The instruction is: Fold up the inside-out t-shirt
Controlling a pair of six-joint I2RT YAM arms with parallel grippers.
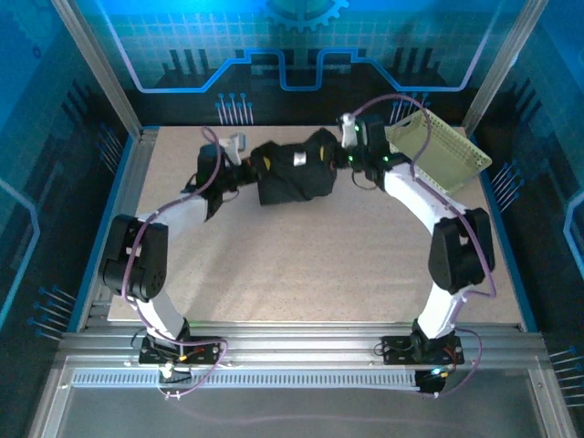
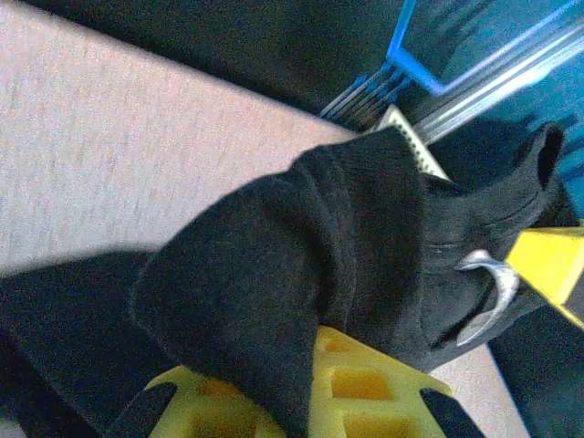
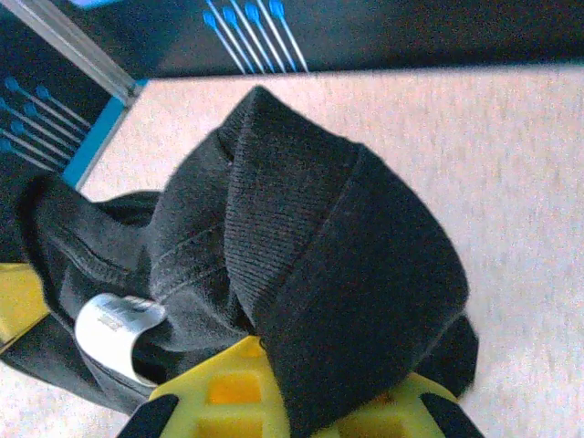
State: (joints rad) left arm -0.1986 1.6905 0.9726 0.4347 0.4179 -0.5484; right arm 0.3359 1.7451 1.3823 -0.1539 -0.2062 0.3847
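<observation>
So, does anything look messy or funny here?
Yes. The black soft fabric t-shirt is held up and spread between the left gripper and right gripper, its pale neck tag showing outside. The pale yellow-green plastic lattice basket sits crooked at the far right corner of the table.

- No readable text, brand or number anywhere.
- neck tag [image 3: 114,333] on the black t-shirt [image 3: 347,265]: pale curled strip with a small patch of dark print, too blurred to make out a letter or digit.
- Same tag from the left wrist view [image 2: 493,292] and from the top [image 1: 298,158]: just a pale strip, too small to show any print.
- back wall panel [image 1: 182,36]: blue gear emblem [image 1: 307,9] at top centre, a graphic sign with no lettering on it.
- circuit lines [image 1: 233,108] in blue on the dark band of that wall, also seen from the right wrist [image 3: 255,27]: pattern, not characters.
</observation>
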